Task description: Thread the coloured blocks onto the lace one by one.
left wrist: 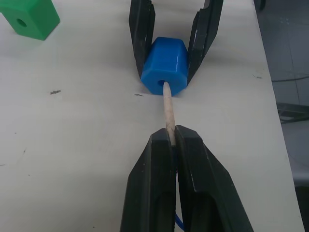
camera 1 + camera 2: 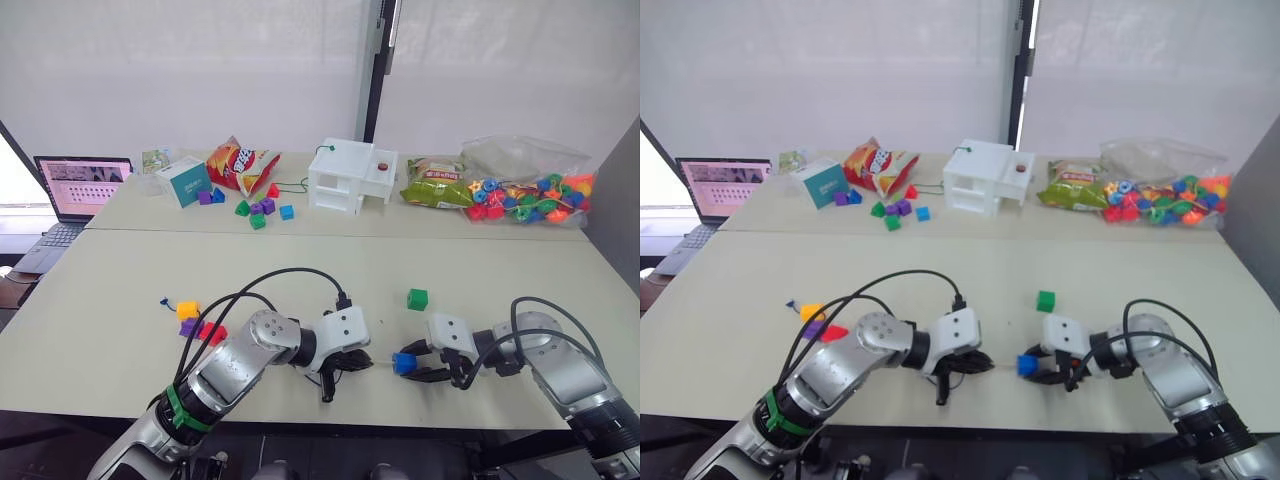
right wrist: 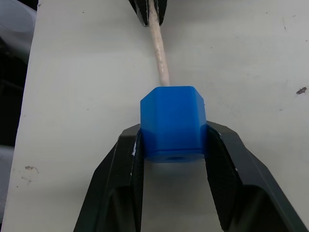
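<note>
Pinching the lace (image 1: pixel 167 108) by its pale tip, left jaws feed it into the blue block (image 3: pixel 172 123) clamped in right jaws.

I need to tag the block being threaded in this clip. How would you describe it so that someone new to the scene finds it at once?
Start at the near table, at the front edge between the two arms. There the right gripper is shut on a blue block, and the left gripper pushes the pale tip of the lace into its hole. It is the held one; the green block lies loose just behind it.
</note>
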Motion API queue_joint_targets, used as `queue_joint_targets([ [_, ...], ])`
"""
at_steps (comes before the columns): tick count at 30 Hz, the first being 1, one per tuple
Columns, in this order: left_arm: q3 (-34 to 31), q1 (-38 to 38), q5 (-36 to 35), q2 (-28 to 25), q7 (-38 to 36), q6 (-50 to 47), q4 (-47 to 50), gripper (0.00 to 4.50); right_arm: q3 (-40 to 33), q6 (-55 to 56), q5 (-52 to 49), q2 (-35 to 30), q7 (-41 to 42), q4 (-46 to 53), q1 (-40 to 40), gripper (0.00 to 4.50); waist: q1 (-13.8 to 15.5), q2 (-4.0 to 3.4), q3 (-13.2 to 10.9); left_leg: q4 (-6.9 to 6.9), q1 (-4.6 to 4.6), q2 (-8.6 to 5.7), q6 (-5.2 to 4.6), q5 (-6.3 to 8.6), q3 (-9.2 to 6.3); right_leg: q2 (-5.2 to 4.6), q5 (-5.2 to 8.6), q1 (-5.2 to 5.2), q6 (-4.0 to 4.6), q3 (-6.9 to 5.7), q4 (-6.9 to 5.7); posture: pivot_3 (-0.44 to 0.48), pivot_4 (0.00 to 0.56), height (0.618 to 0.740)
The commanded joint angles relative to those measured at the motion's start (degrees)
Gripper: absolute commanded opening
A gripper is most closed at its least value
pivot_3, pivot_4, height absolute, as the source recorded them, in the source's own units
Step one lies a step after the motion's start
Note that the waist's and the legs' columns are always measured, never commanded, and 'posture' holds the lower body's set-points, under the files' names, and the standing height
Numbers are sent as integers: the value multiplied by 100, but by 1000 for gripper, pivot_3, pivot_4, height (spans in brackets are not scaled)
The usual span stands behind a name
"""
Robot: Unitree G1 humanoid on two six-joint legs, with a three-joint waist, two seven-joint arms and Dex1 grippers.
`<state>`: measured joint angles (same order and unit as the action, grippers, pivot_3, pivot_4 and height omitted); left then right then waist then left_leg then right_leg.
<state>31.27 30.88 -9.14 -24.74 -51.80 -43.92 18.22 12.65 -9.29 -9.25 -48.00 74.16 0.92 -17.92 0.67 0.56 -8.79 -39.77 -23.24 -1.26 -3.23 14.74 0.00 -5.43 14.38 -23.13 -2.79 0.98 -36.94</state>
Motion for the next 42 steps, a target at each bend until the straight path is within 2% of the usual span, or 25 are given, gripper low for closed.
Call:
queue_joint_targets([
  [1,-66,71,-80,64,15,58,244,0,40,-33,151,-29,-74,55,28,1276,0,0,0,0,0,0,0,0,0,0,0,0,0,0,0,0,150,740],
  [10,89,138,-40,302,87,127,75,0,26,-104,140,-51,-71,159,50,1276,3,0,0,0,0,0,0,0,0,0,0,0,0,0,0,0,150,740],
  [20,360,336,96,775,21,500,-499,0,-14,-173,144,-98,-100,209,88,1276,34,0,0,-3,-1,-7,0,0,-2,-6,-1,4,-2,-3,3,0,150,740],
  [26,619,522,179,1376,-18,735,-883,0,-44,-257,130,-99,-131,301,131,1276,40,0,0,-3,-4,-9,-1,0,-2,-6,-1,2,-3,-3,3,0,150,740],
  [32,599,482,223,1524,-49,840,-1250,0,-68,-312,138,-70,-144,381,158,1276,55,0,0,-3,-2,-10,-1,1,-3,-8,-1,5,-3,-4,4,0,150,740],
  [39,-105,153,147,510,-378,1290,-862,2310,-60,-337,242,-19,-241,348,233,1275,-12,0,0,1,-1,-4,0,0,-4,-4,-1,1,-2,-1,3,0,150,740],
  [42,-298,-17,21,303,-438,1319,-703,2310,-61,-342,246,-30,-277,356,258,1275,-10,-1,1,4,3,2,1,0,-3,-2,-1,0,0,1,3,0,150,740],
])
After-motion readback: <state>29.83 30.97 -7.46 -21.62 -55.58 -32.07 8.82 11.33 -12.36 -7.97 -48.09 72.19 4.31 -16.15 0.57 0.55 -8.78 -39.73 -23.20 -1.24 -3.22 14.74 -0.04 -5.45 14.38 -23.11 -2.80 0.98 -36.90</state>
